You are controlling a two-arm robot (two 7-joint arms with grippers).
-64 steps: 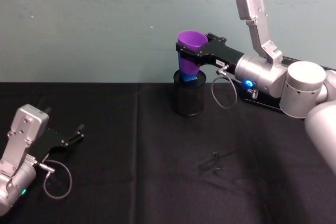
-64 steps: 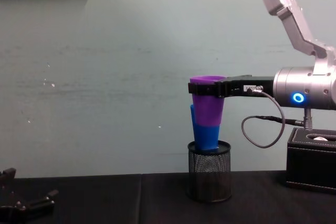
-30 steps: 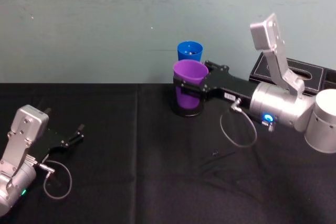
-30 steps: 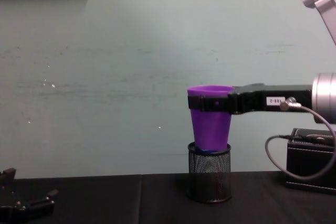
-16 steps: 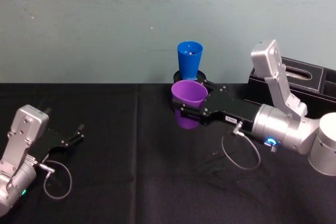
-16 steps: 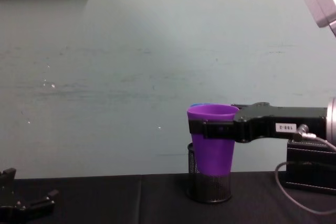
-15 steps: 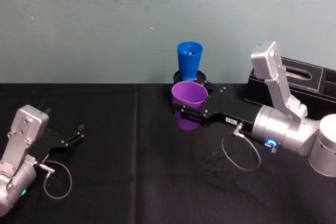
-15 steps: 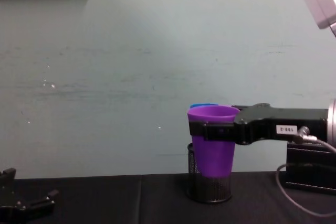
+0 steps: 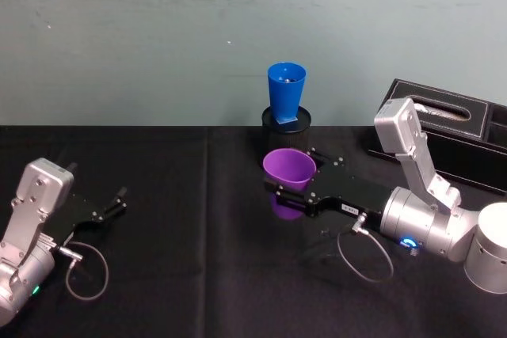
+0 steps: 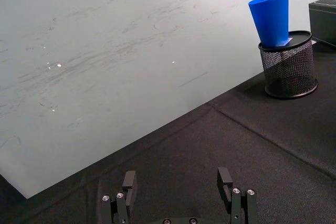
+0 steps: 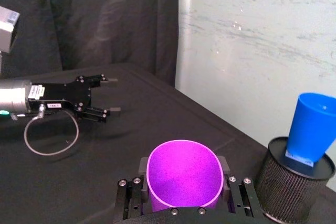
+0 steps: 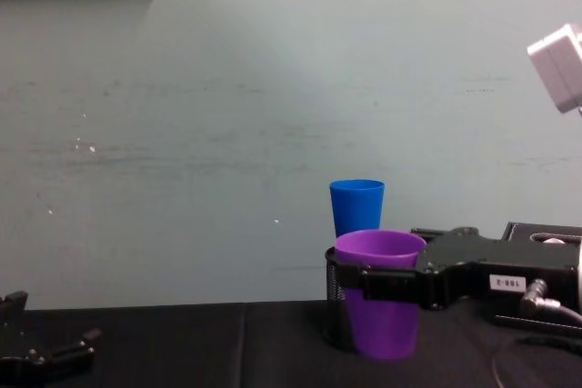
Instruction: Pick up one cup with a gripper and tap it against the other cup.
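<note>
The right gripper (image 9: 291,189) is holding the purple cup (image 9: 288,166) upright between its fingers, mouth up, before the blue cup (image 9: 285,94); the left gripper (image 9: 113,203) is idling wide-fingered across open bench (image 9: 198,243).

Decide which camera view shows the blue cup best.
Left wrist view: the blue cup stands unobstructed on the mesh pen holder. Head view shows it from above, chest view half hidden behind the purple cup, right wrist view at the edge.

Blue cup (image 9: 285,93) base resting on mesh holder (image 9: 302,129)

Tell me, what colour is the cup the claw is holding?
Purple cup, clearest in the right wrist view.
</note>
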